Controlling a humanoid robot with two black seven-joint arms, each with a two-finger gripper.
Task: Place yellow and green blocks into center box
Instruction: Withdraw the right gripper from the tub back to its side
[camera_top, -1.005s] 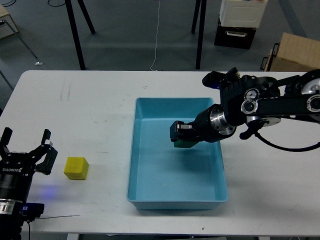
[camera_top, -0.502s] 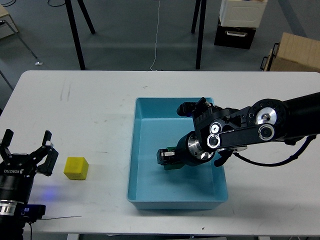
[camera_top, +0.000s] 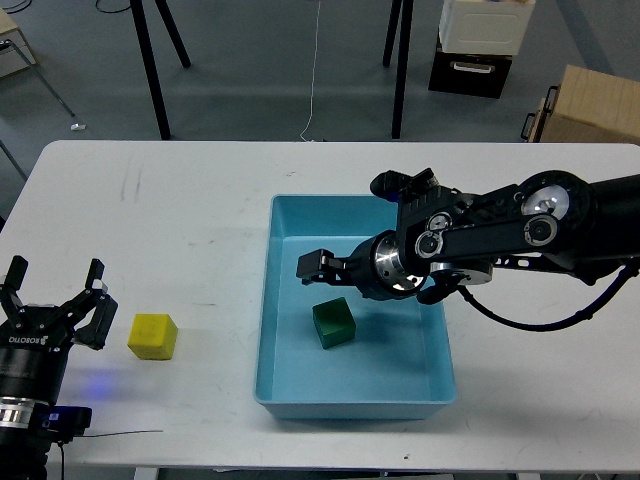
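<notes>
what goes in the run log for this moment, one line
green block: in blue box, released | right end effector: open above it | yellow block: on table | left end effector: open beside it

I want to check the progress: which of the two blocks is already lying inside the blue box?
The green block is; it rests on the floor of the blue box. The yellow block sits on the white table, left of the box.
</notes>
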